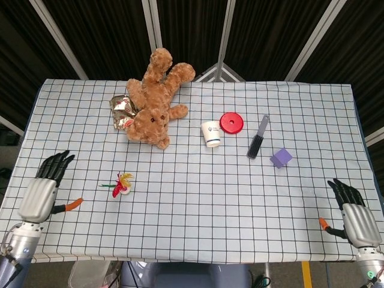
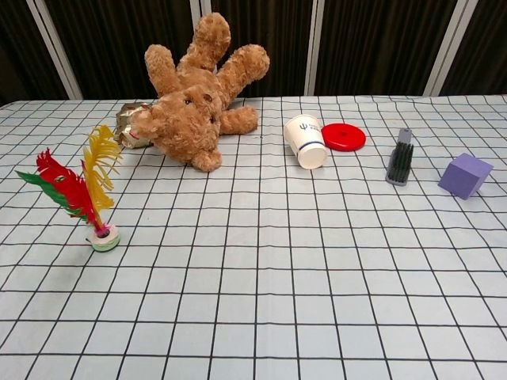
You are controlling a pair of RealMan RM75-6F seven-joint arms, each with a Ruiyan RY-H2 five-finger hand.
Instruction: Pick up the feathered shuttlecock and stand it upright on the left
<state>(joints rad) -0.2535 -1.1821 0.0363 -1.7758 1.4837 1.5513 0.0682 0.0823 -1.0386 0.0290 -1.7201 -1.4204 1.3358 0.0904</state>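
Standing free: shuttlecock [image 2: 87,194] | left hand [image 1: 43,189] empty, spread | right hand [image 1: 354,215] empty, wrist cropped

Red-yellow-green shuttlecock [image 2: 83,190]; brown teddy bear [image 2: 194,95]; purple block [image 2: 464,175].

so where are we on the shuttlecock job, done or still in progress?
Looks done. The feathered shuttlecock stands on its base on the left part of the table, feathers up and leaning a bit to one side, with nothing touching it. Nothing is in hand: the left hand is open and well clear of it near the table's left edge, and the right hand rests open at the far right. Nothing visible is left.
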